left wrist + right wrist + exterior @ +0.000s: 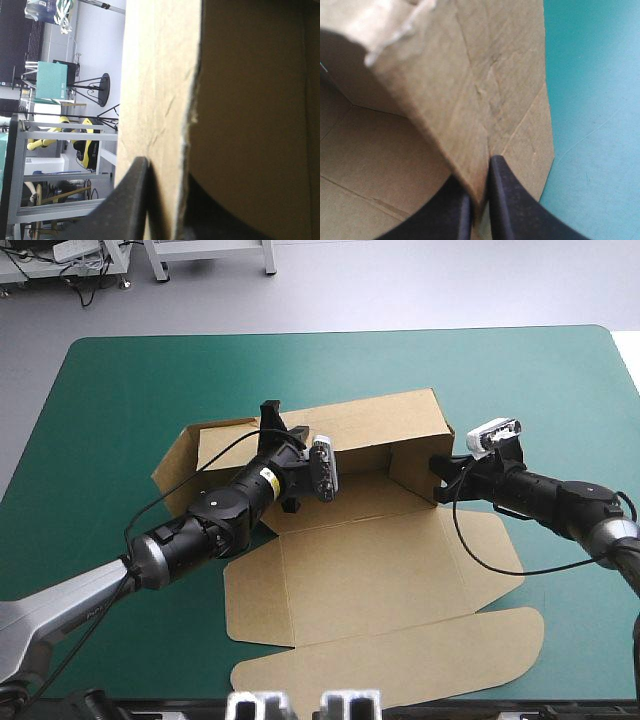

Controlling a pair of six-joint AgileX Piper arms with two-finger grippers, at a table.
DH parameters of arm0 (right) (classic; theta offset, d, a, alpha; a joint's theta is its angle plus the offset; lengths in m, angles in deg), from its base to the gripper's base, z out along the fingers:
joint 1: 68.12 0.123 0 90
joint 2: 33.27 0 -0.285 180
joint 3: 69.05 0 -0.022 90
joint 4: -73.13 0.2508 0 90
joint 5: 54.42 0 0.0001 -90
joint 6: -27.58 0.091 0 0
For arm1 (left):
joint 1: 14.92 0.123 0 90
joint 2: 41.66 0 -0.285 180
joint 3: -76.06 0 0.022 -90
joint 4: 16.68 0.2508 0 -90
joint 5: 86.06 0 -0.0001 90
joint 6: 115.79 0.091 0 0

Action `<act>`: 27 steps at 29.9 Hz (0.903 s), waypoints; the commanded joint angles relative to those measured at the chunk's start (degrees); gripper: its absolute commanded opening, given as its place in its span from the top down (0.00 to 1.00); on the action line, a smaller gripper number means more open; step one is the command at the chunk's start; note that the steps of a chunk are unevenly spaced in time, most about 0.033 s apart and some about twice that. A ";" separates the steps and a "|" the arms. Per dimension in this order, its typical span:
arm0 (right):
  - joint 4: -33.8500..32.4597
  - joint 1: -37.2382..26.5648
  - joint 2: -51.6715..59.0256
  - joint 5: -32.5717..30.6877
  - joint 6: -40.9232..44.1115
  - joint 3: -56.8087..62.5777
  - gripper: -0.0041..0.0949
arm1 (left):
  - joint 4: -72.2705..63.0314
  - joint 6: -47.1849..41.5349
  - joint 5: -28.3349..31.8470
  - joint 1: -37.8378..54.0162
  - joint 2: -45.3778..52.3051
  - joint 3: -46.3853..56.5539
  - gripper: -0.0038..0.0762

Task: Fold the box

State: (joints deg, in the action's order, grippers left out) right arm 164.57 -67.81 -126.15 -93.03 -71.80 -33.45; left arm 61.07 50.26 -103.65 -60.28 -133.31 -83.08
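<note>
The teal-green covered counter (120, 390) carries the brown cardboard box (380, 570) at its middle, rear and right walls raised, lid flat toward the near edge. The left claw (165, 200) pinches the rear wall; the right claw (480, 200) pinches the right wall.

The left arm (215, 520) is a chain of black, rounded cylindrical segments. It has a small yellow label (268, 477) near the wrist and a silver ring (148, 558) where it meets a pale grey link (60, 608) with faint lettering. The right arm (550, 498) is black too, up to a grey metal collar (612, 536). The jaws are smooth black fins, broad-based, curving to narrow tips.
</note>
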 commanded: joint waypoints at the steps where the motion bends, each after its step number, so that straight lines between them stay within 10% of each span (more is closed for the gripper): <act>1: -0.19 0.38 0.26 -1.78 3.51 -1.22 0.97 | -2.32 -1.66 6.14 -1.26 0.32 0.12 0.66; 7: -2.64 0.38 0.26 -1.78 5.76 -1.22 0.97 | -1.46 -2.56 6.25 -1.26 0.32 0.12 0.26; 27: -9.44 0.38 2.17 1.09 12.68 -1.43 0.97 | -3.17 -17.47 23.02 -1.39 14.50 -4.44 0.38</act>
State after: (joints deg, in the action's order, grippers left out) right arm 158.32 -67.81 -125.64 -91.43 -62.94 -34.58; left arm 58.90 35.03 -81.32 -61.42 -123.55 -85.28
